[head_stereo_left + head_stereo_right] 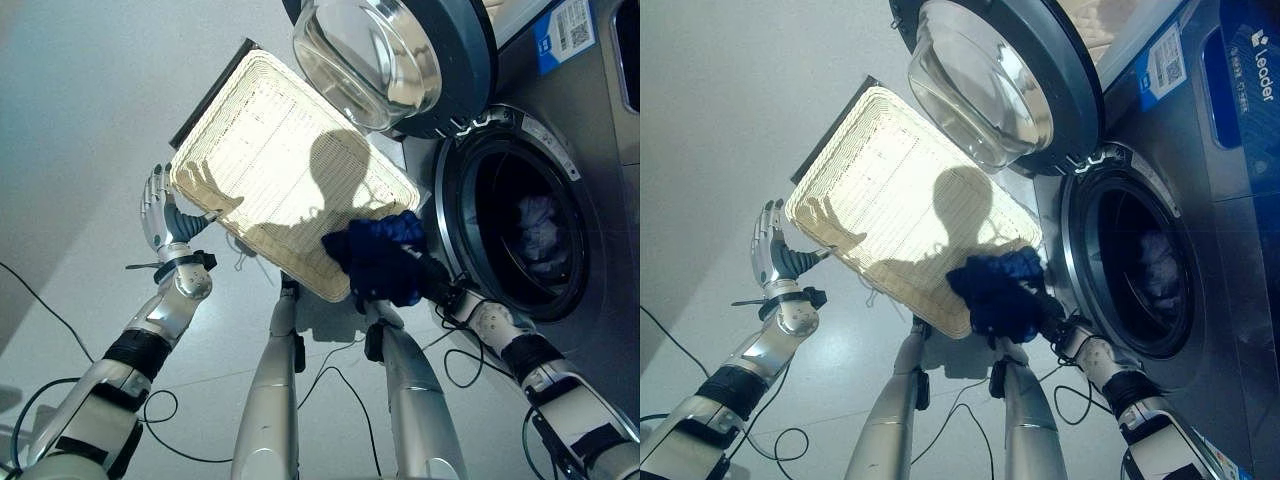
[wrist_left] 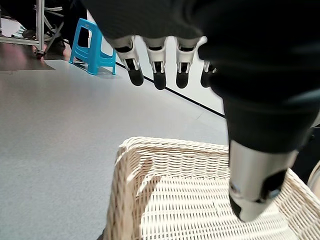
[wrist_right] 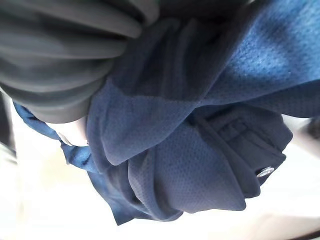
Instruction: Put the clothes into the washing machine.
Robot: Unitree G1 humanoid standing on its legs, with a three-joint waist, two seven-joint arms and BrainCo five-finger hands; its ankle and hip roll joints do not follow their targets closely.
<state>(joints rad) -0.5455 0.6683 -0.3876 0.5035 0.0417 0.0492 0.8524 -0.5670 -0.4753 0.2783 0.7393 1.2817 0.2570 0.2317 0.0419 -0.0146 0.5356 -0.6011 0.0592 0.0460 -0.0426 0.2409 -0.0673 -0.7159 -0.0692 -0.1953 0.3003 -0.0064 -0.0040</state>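
Blue garment [image 1: 382,262] bunched at wicker basket's [image 1: 270,170] corner, right beside open washing machine [image 1: 530,215]; right robot hand [image 1: 432,276] buried in cloth, grip can't be told; left robot hand [image 1: 157,210] held with fingers straight by basket's far end.

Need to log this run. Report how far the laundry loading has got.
Done: the washer door is open and a pale garment already lies in the drum. In hand: the right hand carries a blue garment bunched at the basket corner beside the opening. The left hand is open by the basket's far end. Left: getting the blue garment into the drum.
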